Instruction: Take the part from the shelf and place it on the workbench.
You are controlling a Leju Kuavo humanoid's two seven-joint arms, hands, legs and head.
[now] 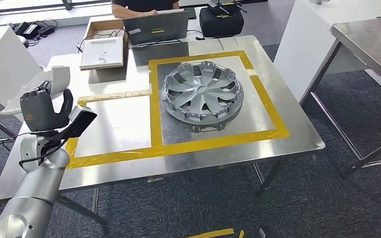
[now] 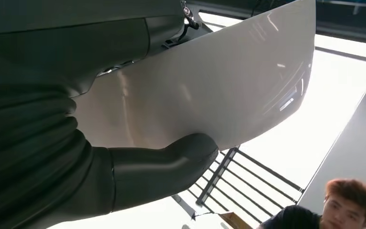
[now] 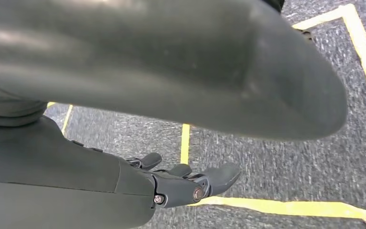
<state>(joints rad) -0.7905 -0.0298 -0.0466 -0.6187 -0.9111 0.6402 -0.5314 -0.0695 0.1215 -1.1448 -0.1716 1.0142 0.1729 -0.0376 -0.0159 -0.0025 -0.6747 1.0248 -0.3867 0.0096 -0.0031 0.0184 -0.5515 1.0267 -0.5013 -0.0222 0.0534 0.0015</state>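
From the head, the left hand (image 1: 43,111) grips a white part (image 1: 54,84) at the workbench's (image 1: 297,134) left edge, the hand hiding much of it. A hubcap (image 1: 202,94) lies inside yellow tape. At the left wrist, the thumb (image 2: 164,167) presses the part's glossy face (image 2: 209,95), its far end cut off. At the right wrist, the right hand (image 3: 186,183) hangs over carpet, fingers apart, empty.

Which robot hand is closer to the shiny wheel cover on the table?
Left. The left hand is raised by the table's left edge, holding a white part. The right hand hangs over carpet floor, away from the wheel cover.
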